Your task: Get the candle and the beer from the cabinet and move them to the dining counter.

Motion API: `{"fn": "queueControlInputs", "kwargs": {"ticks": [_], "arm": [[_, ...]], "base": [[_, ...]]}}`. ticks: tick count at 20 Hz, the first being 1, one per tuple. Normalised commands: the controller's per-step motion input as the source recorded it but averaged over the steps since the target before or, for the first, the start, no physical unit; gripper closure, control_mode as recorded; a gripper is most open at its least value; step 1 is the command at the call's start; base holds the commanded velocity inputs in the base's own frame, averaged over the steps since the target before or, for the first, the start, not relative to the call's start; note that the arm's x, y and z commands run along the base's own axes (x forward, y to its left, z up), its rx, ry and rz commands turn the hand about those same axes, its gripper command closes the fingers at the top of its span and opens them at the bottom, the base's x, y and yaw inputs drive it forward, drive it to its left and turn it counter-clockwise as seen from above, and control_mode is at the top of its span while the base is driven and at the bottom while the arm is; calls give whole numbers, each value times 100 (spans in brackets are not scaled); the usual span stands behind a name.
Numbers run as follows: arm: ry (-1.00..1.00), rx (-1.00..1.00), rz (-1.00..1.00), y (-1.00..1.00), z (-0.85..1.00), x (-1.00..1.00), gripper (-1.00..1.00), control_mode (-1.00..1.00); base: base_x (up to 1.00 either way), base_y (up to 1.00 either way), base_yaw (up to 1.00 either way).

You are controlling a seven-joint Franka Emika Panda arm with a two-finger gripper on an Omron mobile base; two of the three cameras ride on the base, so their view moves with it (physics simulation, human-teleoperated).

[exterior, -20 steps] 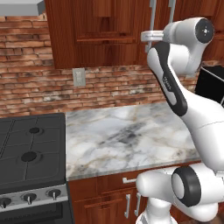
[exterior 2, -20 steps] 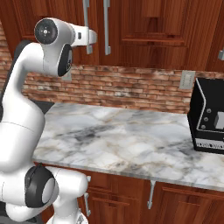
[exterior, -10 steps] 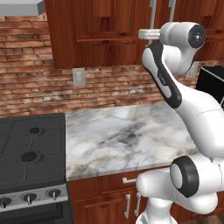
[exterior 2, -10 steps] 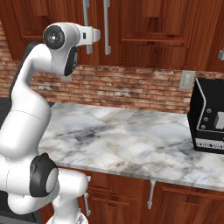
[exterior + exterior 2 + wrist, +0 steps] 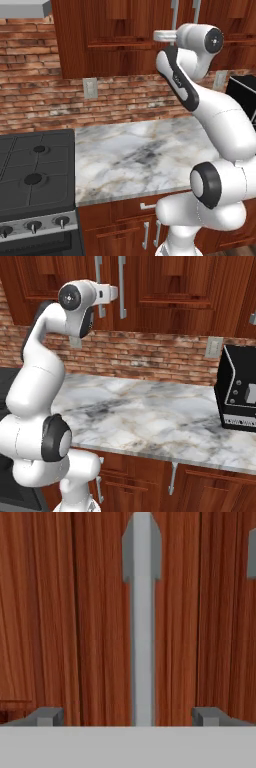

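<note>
Kitchen wall, catalogued left to right.

Stove (image 5: 35, 185): black gas hob at the far left, knobs along its front edge.

Brick wall (image 5: 45, 95): red, with a pale outlet plate, running behind the worktop.

Table (image 5: 140, 155): the small marble worktop, bare surface, drawer units beneath.

Cabinet (image 5: 165, 291): dark reddish wood, doors closed. The candle and the beer are presumably behind those doors; neither can be seen from where I stand.

Handle (image 5: 142, 627): long silver bar, upright, running straight up the middle of the hand view, its top mount near the upper edge. A second bar (image 5: 122, 286) hangs just beside it on the neighbouring door.

End effector (image 5: 131, 716): raised to cabinet height, pointed squarely at the door, fingers (image 5: 47, 716) spread wide, one on each side of the bar, holding nothing. How near the tips are to the handle cannot be told.

Black appliance (image 5: 239, 388): box with a control panel at the far right of the worktop.

Step in hand, by my reading: lining up on the handle to open the door. Next move calls for easing forward until the bar sits between the fingers, pinching it, then pulling along the door's swing.
</note>
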Motion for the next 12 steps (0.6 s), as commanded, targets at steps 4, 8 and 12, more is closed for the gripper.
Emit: {"fn": "queueControlInputs", "kwargs": {"ticks": [4, 8, 12], "arm": [[0, 0, 0, 0, 7, 47, -100, -100], [0, 0, 0, -1, 3, 48, -100, -100], [2, 0, 0, -4, 0, 51, -100, -100]], "base": [[0, 0, 0], [0, 0, 0], [0, 0, 0]]}}
